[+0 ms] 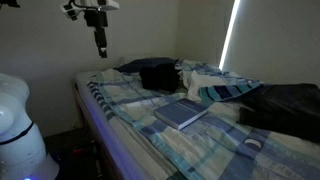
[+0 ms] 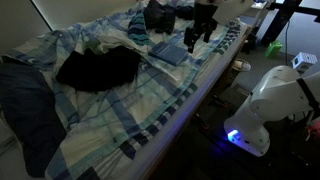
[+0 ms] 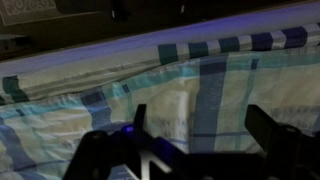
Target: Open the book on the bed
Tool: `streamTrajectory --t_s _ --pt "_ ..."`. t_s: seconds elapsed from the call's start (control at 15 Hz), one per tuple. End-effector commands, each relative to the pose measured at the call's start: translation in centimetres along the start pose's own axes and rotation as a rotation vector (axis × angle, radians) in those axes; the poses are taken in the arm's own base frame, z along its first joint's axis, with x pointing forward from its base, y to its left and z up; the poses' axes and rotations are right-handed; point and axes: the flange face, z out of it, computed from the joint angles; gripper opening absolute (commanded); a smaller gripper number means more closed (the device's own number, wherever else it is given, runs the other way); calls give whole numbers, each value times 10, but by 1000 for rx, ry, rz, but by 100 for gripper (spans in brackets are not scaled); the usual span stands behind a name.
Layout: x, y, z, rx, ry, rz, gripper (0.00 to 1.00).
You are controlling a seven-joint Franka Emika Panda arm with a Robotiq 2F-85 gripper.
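Observation:
The book [image 1: 182, 112] lies closed and flat on the plaid bed [image 1: 130, 105], near its middle; it also shows in an exterior view [image 2: 170, 52]. The bed's bedding is blue, white and teal [image 2: 150, 110]. My gripper [image 1: 98, 42] hangs well above the bed's side edge, apart from the book, and shows beside the book in an exterior view [image 2: 195, 35]. In the wrist view the gripper [image 3: 200, 130] is open and empty, with only plaid bedding [image 3: 200, 85] and the bed's edge below it. The book is out of the wrist view.
A black heap of clothing sits by the dark blue pillow. Dark clothing [image 1: 285, 105] lies on the bed, also seen as a black heap [image 2: 100, 68]. A small grey object [image 1: 253, 143] rests near the bed's front. The white robot base [image 2: 275, 100] stands beside the bed.

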Motion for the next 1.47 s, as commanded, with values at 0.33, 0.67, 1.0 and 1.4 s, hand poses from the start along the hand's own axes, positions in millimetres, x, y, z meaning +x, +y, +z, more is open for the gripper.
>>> streamTrajectory --t_s 0.33,0.67,1.0,1.4 --pt "10 5 -5 12 19 64 100" --pt "32 14 -1 38 57 147 100" --pt "69 27 4 89 127 181 100" --pt "68 31 11 78 129 159 100"
